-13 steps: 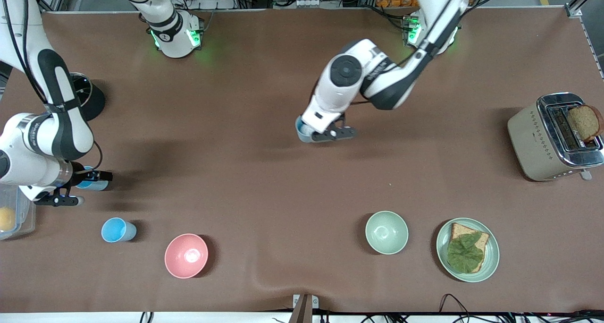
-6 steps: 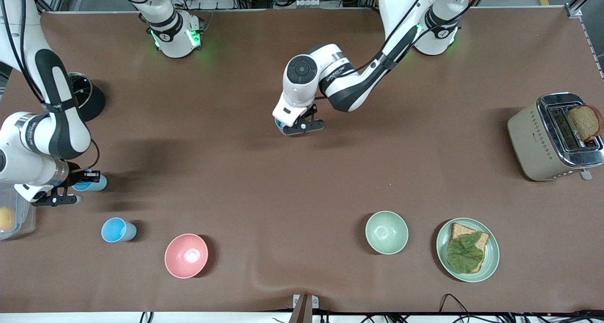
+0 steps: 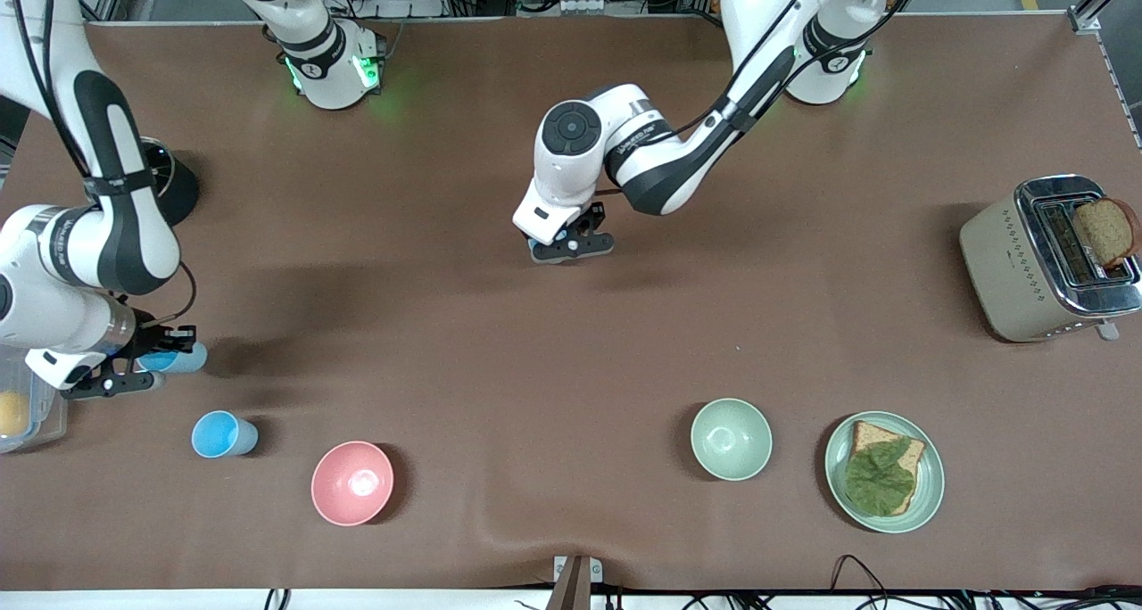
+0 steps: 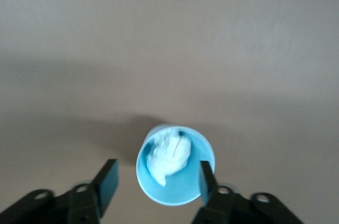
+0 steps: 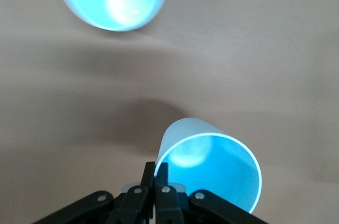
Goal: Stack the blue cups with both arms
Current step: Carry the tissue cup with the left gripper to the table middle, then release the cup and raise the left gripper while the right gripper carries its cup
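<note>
The left gripper [image 3: 571, 241] hangs over the middle of the table [image 3: 553, 351], fingers spread wide around a blue cup [image 4: 175, 164]; whether it stands on the table is unclear. The right gripper [image 3: 147, 360] pinches the rim of a second cup [image 5: 209, 163], near a third cup [image 3: 221, 434] standing on the table.

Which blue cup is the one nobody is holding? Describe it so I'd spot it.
Start at the pink bowl near the front camera. Beside it, toward the right arm's end of the table, a blue cup stands upright, alone. Unlike the other two blue cups, no claw touches it.
</note>
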Controlling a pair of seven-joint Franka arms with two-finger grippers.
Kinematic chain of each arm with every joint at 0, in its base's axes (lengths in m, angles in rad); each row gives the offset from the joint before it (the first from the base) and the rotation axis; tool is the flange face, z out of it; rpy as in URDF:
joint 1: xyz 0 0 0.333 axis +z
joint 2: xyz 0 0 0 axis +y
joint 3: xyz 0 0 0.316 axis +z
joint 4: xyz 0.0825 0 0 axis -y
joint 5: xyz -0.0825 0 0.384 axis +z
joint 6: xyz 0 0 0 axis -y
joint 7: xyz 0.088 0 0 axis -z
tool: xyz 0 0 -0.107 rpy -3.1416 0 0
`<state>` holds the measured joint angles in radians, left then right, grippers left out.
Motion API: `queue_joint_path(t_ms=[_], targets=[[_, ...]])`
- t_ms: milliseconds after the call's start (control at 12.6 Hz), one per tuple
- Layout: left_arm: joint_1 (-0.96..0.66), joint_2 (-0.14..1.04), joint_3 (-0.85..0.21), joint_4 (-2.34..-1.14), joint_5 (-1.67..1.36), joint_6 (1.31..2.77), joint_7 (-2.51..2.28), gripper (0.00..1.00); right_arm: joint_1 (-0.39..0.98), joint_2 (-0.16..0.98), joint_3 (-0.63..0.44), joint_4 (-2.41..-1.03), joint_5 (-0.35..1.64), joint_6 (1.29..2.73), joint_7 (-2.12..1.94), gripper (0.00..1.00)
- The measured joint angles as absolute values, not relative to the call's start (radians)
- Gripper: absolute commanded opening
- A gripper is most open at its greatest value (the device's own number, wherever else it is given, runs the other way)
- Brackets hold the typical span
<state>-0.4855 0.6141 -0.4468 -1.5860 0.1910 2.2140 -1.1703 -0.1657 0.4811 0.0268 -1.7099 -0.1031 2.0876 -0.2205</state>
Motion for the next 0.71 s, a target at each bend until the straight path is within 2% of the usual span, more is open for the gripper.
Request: queue_joint_path(t_ms=[238,476,714], targets=[[-0.356,0.483,-0.443,-1.537,0.195,2.113,-1.085,1.0,-0.02,0.451,0.038,-1.598,-0.097,1.845,-0.009,0.0],[-0.229,0.376,-0.443,-1.526,0.195,2.029,-0.933,1.0,0.148,0.41,0.042,-1.571,0.043,1.798,0.184,0.0],[-0.142,0.297,-0.442,-1.521,0.195,1.908,-0.785,1.0,0.309,0.368,0.045,-1.609,0.085,1.796,0.334,0.0]])
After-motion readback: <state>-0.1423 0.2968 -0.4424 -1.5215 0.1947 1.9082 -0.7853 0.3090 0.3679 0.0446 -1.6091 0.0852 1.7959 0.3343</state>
